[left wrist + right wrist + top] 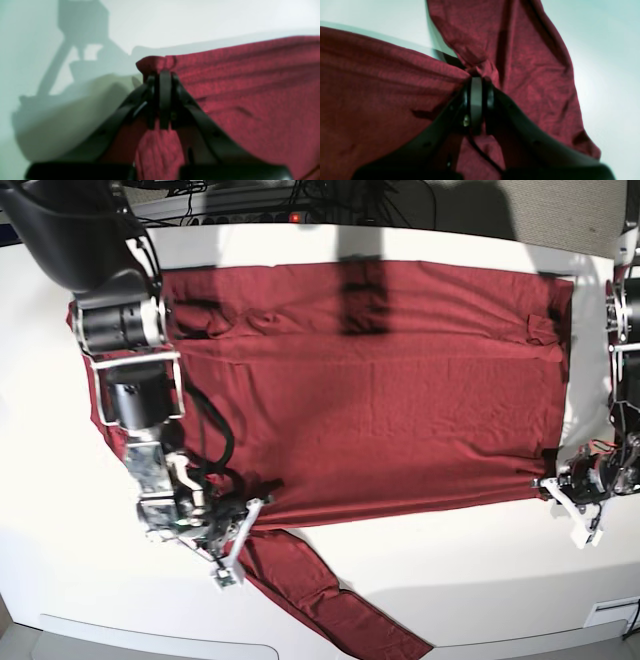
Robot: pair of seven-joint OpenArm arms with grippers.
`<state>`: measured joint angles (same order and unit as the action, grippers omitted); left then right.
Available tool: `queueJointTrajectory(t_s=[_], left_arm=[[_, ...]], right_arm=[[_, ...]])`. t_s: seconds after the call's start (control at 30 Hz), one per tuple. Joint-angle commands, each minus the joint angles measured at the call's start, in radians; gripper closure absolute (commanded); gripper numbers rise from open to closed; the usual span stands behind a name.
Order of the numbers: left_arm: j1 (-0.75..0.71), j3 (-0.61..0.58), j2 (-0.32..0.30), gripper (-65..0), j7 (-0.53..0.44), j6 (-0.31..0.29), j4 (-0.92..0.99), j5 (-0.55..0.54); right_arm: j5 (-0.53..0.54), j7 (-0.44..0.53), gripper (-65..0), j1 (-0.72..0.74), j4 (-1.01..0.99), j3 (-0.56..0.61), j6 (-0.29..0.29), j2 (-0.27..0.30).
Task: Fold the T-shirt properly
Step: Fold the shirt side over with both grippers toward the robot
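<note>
Where they are clamped on a lower corner and near an armpit of the T-shirt [370, 390], the left pincer [552, 482] and right pincer [262, 517] stretch its near edge. It lies spread across the white tabletop [470, 570], long axis sideways, one sleeve [330, 600] trailing toward the near edge; cables [330, 195] run behind.
</note>
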<state>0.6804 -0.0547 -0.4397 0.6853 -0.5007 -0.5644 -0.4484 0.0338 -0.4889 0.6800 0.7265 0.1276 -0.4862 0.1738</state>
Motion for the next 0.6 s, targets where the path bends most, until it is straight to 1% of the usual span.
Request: queueJointTrajectory(t_s=[0.0,0.13,0.27,0.33,0.43,0.57], left_arm=[[0.024,0.003,-0.031,0.0,-0.019,-0.001,-0.037,-0.027],[-0.036,0.003,-0.064,0.0,0.000,0.000,-0.159,-0.043],[-0.125,0.003,-0.092,0.0,0.063,-0.001,-0.306,-0.133],[-0.170,0.003,-0.099,0.0,0.106,0.000,-0.379,-0.168],[-0.234,0.003,-0.111,0.0,0.141,0.000,-0.483,-0.177],[-0.314,0.004,-0.147,0.0,0.196,0.000,-0.623,-0.216]], right_arm=[[0.015,0.006,0.0,0.019,0.055,-0.003,-0.008,0.023],[0.043,-0.038,0.0,-0.082,0.237,-0.003,-0.024,0.074],[0.106,-0.076,0.0,-0.208,0.426,-0.003,-0.027,0.116],[0.108,-0.095,0.0,-0.270,0.513,-0.003,-0.027,0.129],[0.109,-0.117,0.0,-0.353,0.631,-0.003,-0.027,0.144],[0.108,-0.166,0.0,-0.442,0.773,-0.004,-0.027,0.160]])
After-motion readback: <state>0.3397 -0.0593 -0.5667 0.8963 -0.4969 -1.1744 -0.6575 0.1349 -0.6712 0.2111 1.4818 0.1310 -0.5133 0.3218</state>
